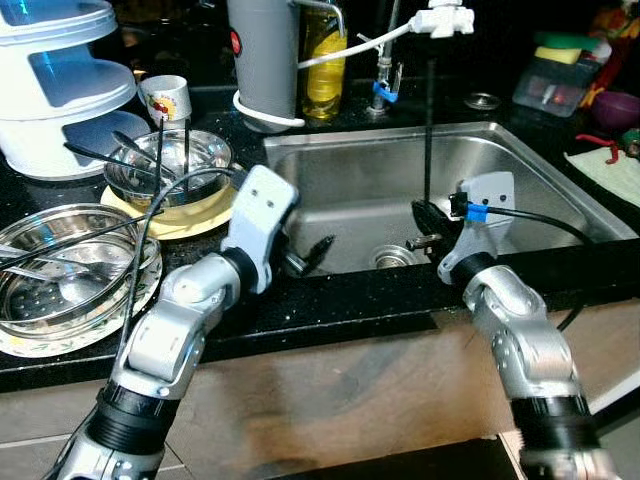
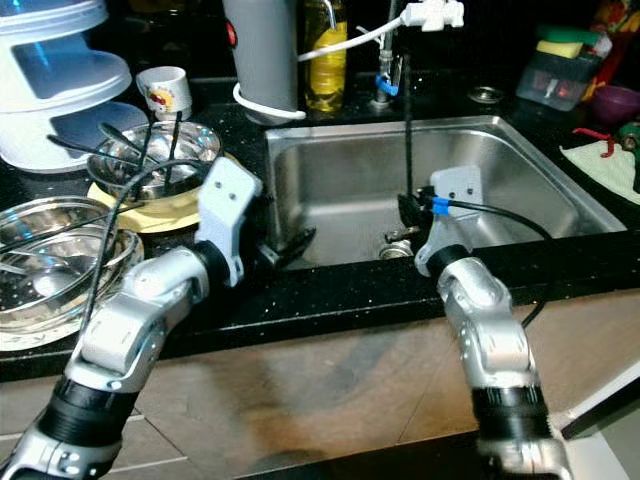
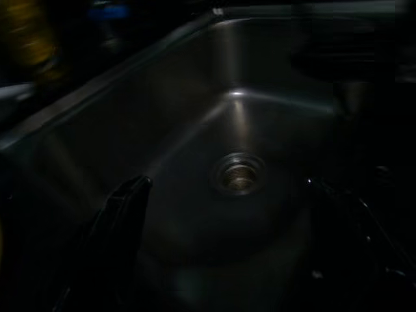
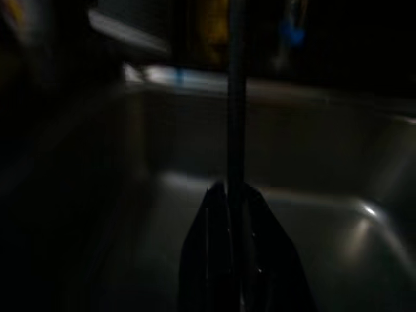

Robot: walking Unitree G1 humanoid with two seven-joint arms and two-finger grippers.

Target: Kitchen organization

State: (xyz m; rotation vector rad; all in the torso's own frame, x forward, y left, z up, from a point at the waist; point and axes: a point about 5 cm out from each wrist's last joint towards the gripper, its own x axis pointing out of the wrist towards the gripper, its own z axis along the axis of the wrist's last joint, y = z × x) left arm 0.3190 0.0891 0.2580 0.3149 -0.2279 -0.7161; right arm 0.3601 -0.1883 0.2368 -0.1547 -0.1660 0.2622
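My right gripper point(image 1: 428, 218) reaches over the front edge of the steel sink point(image 1: 560, 190), shut on a thin dark stick point(image 1: 429, 130) that stands upright above the basin. In the right wrist view the stick point(image 4: 234, 97) rises straight out of the closed fingers point(image 4: 211, 247). My left gripper point(image 1: 312, 255) hangs open over the sink's front left corner, holding nothing. The left wrist view looks down at the drain point(image 3: 238, 174), with one black finger point(image 3: 123, 221) on each side of it. Similar sticks and utensils stand in a steel bowl point(image 1: 170, 165) on the left counter.
The bowl sits on a yellow plate point(image 1: 190, 215). Stacked steel plates point(image 1: 60, 270) lie at the front left. A white tiered container point(image 1: 60, 80), cup point(image 1: 167, 98), grey cylinder point(image 1: 262, 60) and oil bottle point(image 1: 324, 60) line the back. The white faucet point(image 1: 440, 20) overhangs the sink.
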